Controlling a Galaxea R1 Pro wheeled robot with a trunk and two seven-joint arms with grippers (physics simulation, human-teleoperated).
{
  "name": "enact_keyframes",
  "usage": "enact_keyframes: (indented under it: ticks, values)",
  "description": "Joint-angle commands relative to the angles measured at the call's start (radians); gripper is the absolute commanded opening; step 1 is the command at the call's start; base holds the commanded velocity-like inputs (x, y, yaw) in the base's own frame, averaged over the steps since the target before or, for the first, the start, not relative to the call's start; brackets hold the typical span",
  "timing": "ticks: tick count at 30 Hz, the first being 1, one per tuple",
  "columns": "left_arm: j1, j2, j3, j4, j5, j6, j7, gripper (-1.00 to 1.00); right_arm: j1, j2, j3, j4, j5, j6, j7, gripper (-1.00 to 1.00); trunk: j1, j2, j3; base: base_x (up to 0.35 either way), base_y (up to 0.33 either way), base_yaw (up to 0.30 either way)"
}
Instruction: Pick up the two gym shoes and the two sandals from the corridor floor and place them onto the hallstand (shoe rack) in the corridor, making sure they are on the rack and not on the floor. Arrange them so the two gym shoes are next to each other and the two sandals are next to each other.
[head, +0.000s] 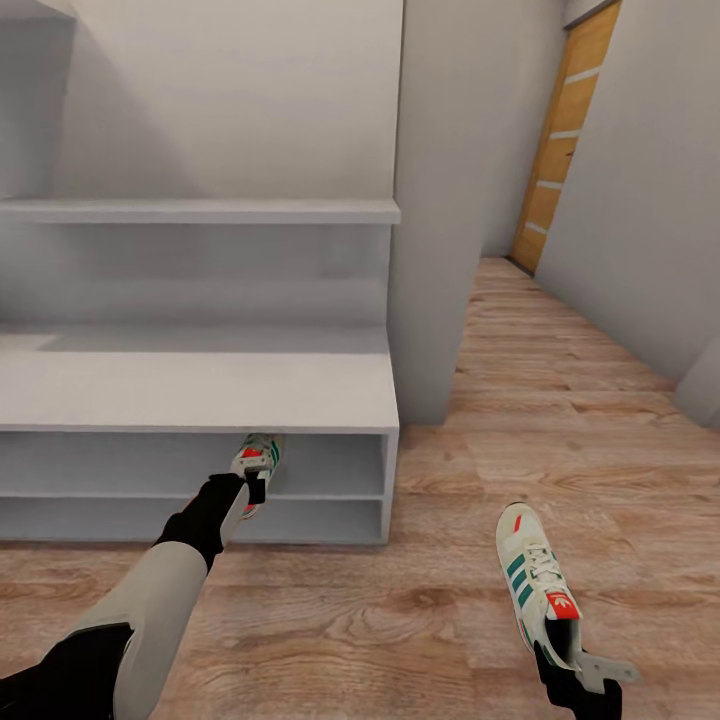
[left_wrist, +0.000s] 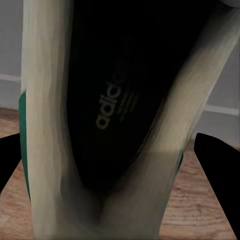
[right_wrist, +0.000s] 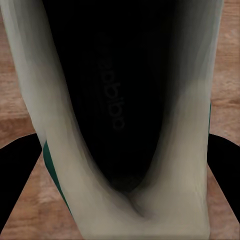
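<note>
Hiding under hallstand (head: 200, 385) top: left gym shoe (head: 257, 462) toe.

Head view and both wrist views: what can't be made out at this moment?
- Left gym shoe: toe hidden under the hallstand top, head view.
- Left gripper: its hold on the heel is covered by the arm.
- Right gripper: cut off by the bottom edge; the right gym shoe covers its grip.
- Wrist views: shoe openings block the surroundings.

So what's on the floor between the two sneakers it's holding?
Nothing: in the head view, only bare wood-plank floor lies between the left gym shoe at the shoe rack and the right gym shoe.
</note>
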Motion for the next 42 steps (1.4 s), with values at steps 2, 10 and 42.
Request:
enact_keyframes:
  ticks: [2, 10, 42]
  values:
    - [-0.001, -0.001, 0.006, -0.002, -0.007, 0.005, -0.002, -1.00, -0.001, 0.001, -0.007, 0.001, 0.003, -0.003, 0.009, -1.00, 0.000, 0.000, -0.001, 0.026, 0.000, 0.000]
    - [0.000, -0.002, 0.007, -0.002, -0.007, 0.005, -0.002, -1.00, -0.001, 0.001, -0.007, 0.001, 0.004, -0.003, 0.009, -1.00, 0.000, 0.000, -0.001, 0.202, 0.000, 0.000]
    - [0.002, -0.001, 0.007, -0.002, -0.007, 0.005, -0.005, -1.00, -0.001, 0.001, -0.007, 0.001, 0.003, -0.003, 0.009, -1.00, 0.000, 0.000, -0.001, 0.058, 0.000, 0.000]
